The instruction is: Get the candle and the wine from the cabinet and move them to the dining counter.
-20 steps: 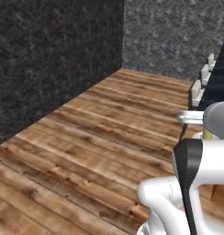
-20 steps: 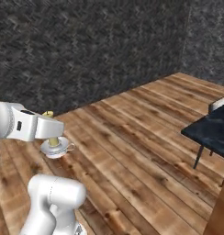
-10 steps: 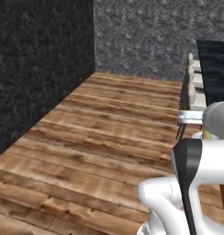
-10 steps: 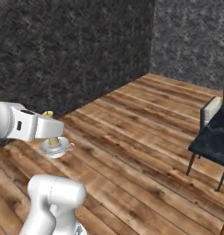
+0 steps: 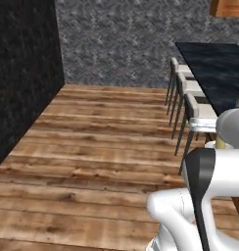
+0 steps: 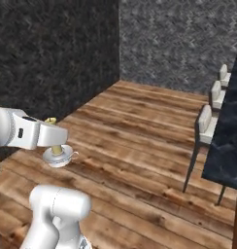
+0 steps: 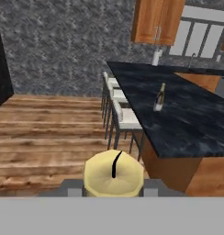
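Looking left to right in your hand view, you see plank floor (image 7: 45, 133), then the candle (image 7: 113, 176) clenched in the tool (image 7: 113, 189), pale yellow with a dark wick, held in the air. Right of it stand cream stools (image 7: 124, 117) along the black tabletop (image 7: 187, 119), where the wine (image 7: 159, 97) stands upright, well apart from the candle, with the cabinet (image 7: 157, 20) on the far wall above. In your right base view the tool (image 6: 56, 148) carries the candle (image 6: 57, 151) over the floor (image 6: 135, 141), the tabletop (image 6: 230, 141) far to its right.
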Robot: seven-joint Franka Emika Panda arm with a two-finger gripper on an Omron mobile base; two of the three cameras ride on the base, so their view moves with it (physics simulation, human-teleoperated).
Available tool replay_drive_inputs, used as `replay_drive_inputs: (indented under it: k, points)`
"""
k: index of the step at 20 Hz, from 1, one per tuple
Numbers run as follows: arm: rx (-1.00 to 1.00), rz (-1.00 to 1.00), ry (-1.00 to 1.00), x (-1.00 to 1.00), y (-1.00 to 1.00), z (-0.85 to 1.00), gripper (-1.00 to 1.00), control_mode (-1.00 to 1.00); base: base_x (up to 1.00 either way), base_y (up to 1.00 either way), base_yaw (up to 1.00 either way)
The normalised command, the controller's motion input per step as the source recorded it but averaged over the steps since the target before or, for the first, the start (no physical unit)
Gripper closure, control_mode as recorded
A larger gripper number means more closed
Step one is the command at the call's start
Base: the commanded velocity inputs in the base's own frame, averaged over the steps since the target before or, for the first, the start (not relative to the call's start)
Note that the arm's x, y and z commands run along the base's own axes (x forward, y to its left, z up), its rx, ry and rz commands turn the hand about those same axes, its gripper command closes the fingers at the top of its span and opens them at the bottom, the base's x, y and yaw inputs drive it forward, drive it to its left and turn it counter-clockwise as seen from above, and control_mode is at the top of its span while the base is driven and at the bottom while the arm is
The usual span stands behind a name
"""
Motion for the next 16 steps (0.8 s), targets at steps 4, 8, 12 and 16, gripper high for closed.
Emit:
replay_drive_inputs:
  k: [4,8,12,16]
  points:
    - [0.00,0.00,0.00,0.00,0.00,0.00,1.00,1.00,0.92,0.37,-0.42]
    - [0.00,0.00,0.00,0.00,0.00,0.00,1.00,1.00,0.88,0.40,-0.44]
    - [0.00,0.00,0.00,0.00,0.00,0.00,1.00,1.00,0.85,0.44,-0.45]
    - [0.00,0.00,0.00,0.00,0.00,0.00,1.00,1.00,0.79,0.44,-0.46]
